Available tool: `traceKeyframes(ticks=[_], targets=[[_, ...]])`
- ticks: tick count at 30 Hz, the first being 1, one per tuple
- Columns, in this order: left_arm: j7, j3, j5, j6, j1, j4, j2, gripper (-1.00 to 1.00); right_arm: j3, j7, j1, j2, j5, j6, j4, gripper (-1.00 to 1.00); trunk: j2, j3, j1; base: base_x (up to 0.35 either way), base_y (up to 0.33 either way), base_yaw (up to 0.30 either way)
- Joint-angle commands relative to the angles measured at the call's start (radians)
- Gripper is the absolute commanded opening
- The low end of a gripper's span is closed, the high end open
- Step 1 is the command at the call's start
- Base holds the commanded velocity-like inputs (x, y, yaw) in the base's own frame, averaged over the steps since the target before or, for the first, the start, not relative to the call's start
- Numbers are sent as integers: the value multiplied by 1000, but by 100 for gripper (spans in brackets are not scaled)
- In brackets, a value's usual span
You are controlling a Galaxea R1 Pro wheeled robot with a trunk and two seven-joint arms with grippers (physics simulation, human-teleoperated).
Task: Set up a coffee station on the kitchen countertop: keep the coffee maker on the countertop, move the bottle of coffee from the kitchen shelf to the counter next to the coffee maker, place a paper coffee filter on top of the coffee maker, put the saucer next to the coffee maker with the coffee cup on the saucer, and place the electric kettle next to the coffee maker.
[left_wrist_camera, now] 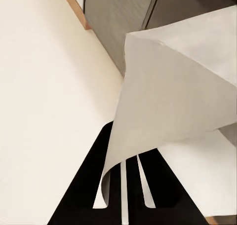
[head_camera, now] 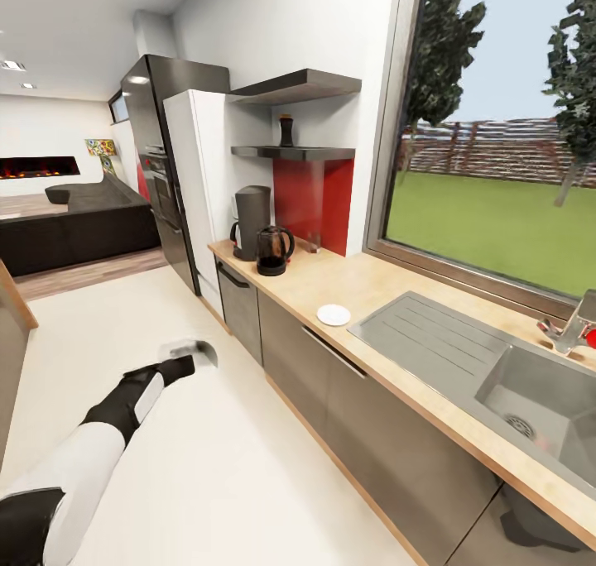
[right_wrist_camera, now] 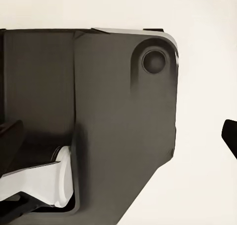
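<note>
- Running from the far left to the near right of the head view, a long light-wood kitchen countertop [head_camera: 377, 289] sits on grey cabinet fronts below a large window.
- At its far left end stands a tall dark grey coffee maker [head_camera: 250, 222].
- A dark glass electric kettle with a black handle [head_camera: 272, 251] stands just beside the coffee maker, on its near right.
- A small round white saucer [head_camera: 334, 315] lies flat on the countertop, well apart from the kettle and near the ribbed drainer of a grey steel sink [head_camera: 497, 376].
- On the lower of two dark wall shelves [head_camera: 294, 152], above the coffee maker, stands a dark upright bottle of coffee [head_camera: 285, 131].
- The left gripper [head_camera: 192, 357] is out over the pale floor, left of the cabinets, at the end of a black-and-white arm.
- In the left wrist view its black fingers [left_wrist_camera: 163, 178] stand narrow and pinch the edge of a curled white paper coffee filter [left_wrist_camera: 173, 101], which fans out ahead of them.
- In the head view the filter appears as a pale blur at the gripper tip.
- The right wrist view shows a dark grey robot base panel [right_wrist_camera: 98, 116] over pale floor; I cannot tell how the right gripper stands.
</note>
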Motion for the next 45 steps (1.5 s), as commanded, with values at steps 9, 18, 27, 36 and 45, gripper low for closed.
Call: traceKeyframes(ticks=[9,18,27,36,45], targets=[[-97,3,-69,469,-113,-198,13,-100,0,0,0,1,0,-2,-1,100,-2,-2,1,0,0,0],[-534,-186,-144,602,-119,-232,160,-100,-1,0,0,2,0,-2,-30,100,-2,-2,1,3,0,0],[-562,-200,-145,698,-136,-274,192,-100,-2,0,0,2,1,-2,-31,100,-2,-2,1,269,0,0],[-563,-201,-201,706,-169,-277,196,-100,-1,0,0,0,2,-2,-31,100,-2,-2,1,321,101,0],[-563,-202,-207,706,-167,-277,190,-100,-5,-1,0,-1,-1,-1,-31,100,-2,-2,1,283,239,0]])
